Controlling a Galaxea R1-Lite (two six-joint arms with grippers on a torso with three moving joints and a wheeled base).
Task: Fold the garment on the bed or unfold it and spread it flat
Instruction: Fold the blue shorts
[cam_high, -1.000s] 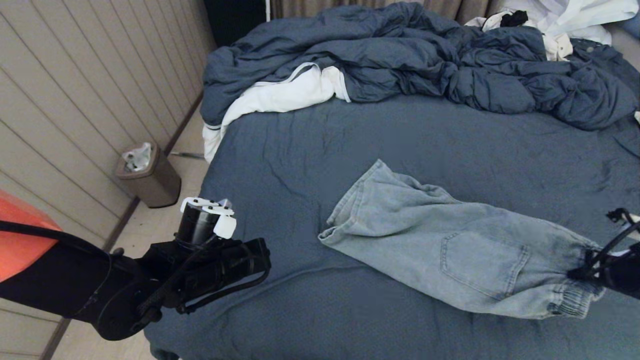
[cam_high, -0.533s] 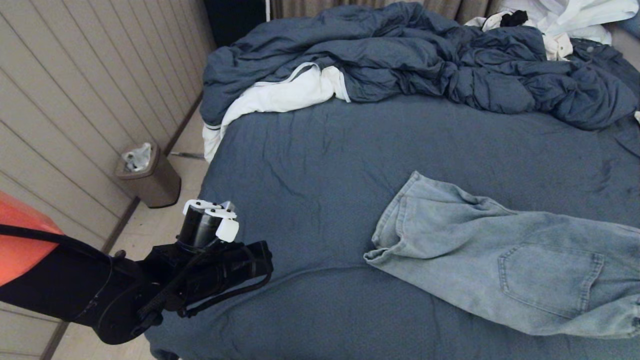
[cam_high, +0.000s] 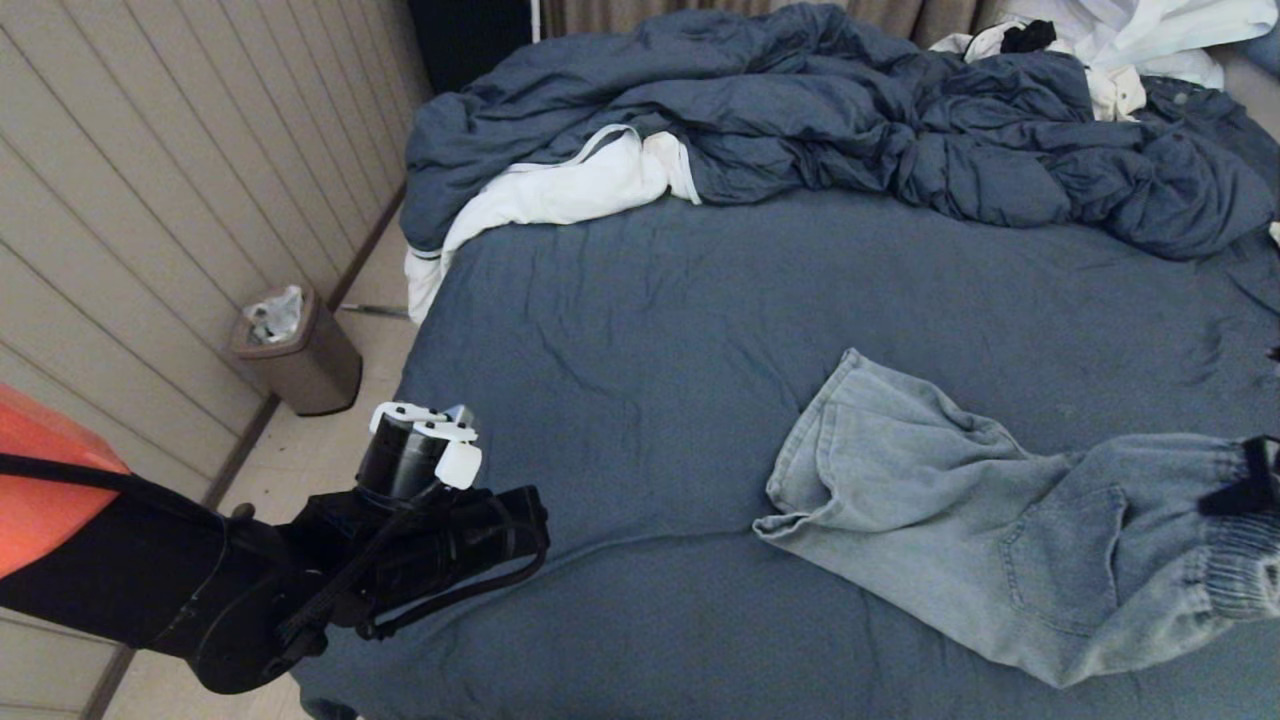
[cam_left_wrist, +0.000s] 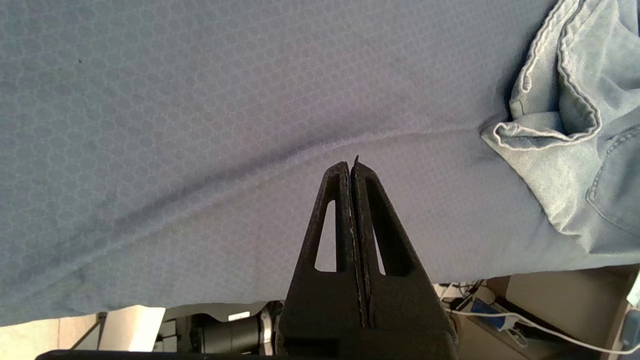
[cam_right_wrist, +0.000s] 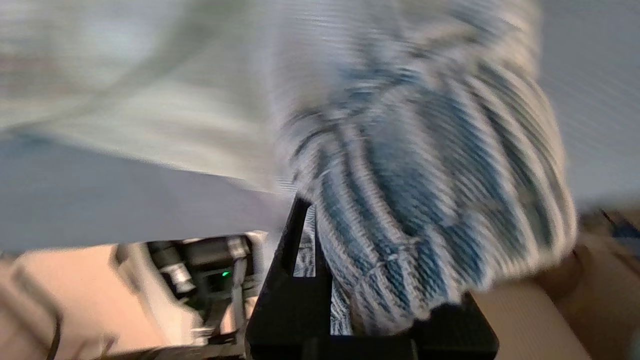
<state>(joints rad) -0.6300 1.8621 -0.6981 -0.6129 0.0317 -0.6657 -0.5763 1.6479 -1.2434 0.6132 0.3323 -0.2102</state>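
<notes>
**A:** Report the bed and the room.

**B:** The bed (cam_high: 640, 300) carries a dark slate-blue sheet, lightly creased, with one long ridge running near its near edge. A crumpled dark blue duvet (cam_high: 830, 110) is heaped across the far end. A white cloth with thin dark trim (cam_high: 540, 195) lies at the duvet's left end and hangs over the bed's left side. More white fabric (cam_high: 1150, 35) is piled at the far right corner. Left of the bed there is a strip of pale floor, a wall of beige panelling (cam_high: 150, 180), and a small brown waste bin (cam_high: 295, 355) with a liner standing against that wall.

**A:** Position of the garment?

**B:** The light blue denim-look shorts (cam_high: 960, 500) lie on the near right part of the sheet. The open leg hem points toward the bed's middle; the back patch pocket faces up. The ribbed waistband end is raised at the right edge of the head view.

**A:** State of the right pincer?

**B:** The right pincer (cam_right_wrist: 320, 235) is clenched on the shorts' ribbed waistband; in the right wrist view the striped rib fabric bunches over its fingers.

**A:** And the left?

**B:** The left pincer (cam_left_wrist: 351, 167) is clenched on nothing, its fingers pressed together, above bare sheet near the bed's near left corner, well apart from the shorts.
</notes>
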